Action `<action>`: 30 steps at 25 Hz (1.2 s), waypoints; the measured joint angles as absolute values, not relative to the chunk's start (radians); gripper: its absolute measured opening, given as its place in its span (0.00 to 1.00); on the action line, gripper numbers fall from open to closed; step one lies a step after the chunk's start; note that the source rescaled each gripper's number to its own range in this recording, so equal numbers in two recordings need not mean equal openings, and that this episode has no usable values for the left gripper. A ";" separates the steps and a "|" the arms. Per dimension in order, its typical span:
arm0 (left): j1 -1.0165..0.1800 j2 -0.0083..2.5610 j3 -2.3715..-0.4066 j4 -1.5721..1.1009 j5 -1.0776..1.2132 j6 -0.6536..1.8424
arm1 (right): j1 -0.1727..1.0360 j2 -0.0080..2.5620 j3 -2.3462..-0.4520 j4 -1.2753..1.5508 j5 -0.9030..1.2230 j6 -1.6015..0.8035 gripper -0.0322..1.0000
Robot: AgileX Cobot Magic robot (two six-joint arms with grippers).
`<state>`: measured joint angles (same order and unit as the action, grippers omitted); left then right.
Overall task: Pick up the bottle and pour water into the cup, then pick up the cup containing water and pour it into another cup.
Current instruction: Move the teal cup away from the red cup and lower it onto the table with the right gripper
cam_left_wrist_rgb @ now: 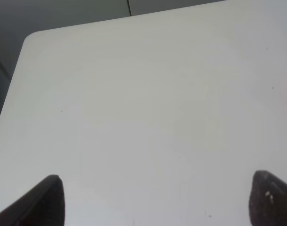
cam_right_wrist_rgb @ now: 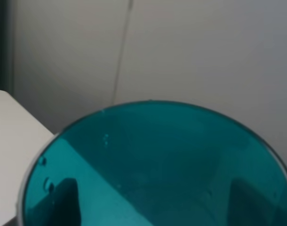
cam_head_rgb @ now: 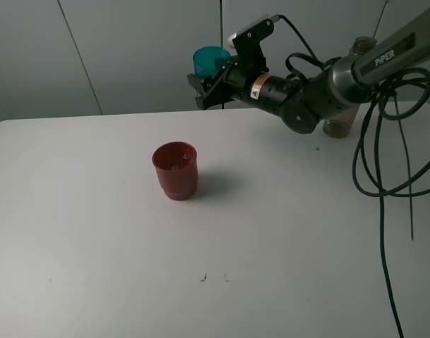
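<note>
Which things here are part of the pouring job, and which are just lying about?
Part of the job:
- teal cup, held up by the right gripper
- red cup
- bottle

Just about:
- cables
- table

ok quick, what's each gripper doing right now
left gripper: open, holding nothing
right gripper: shut on the teal cup, held up off the table

Grey "PIPER"-lettered right arm [cam_head_rgb: 384,56], black hand [cam_head_rgb: 208,90], yellow warning label, looping black cables [cam_head_rgb: 384,162].
</note>
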<state>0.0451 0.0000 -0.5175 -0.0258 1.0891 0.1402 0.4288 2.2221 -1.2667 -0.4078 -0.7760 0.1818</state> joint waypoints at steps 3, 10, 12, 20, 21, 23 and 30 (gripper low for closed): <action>0.045 0.000 -0.518 -0.026 1.089 0.140 | 0.406 2.220 -1.258 -0.270 -0.696 0.191 0.10; 0.045 0.000 -0.518 -0.026 1.089 0.140 | 0.338 2.232 -1.215 -0.183 -0.698 0.192 0.10; 0.045 0.000 -0.518 -0.026 1.089 0.140 | 0.336 2.256 -1.215 -0.183 -0.722 0.192 0.10; 0.045 0.000 -0.518 -0.026 1.089 0.140 | 0.335 2.356 -1.214 -0.180 -0.782 0.154 0.10; 0.045 0.000 -0.518 -0.026 1.089 0.140 | 0.335 2.365 -1.214 -0.176 -0.783 0.144 0.10; 0.045 0.000 -0.518 -0.026 1.089 0.140 | 0.335 2.376 -1.214 -0.175 -0.789 0.133 0.10; 0.045 0.000 -0.518 -0.026 1.089 0.142 | 0.335 2.391 -1.214 -0.175 -0.824 0.120 0.10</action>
<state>0.0451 0.0000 -0.5175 -0.0258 1.0891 0.1424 0.3353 2.3906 -1.2141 -0.1749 -0.8236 0.1199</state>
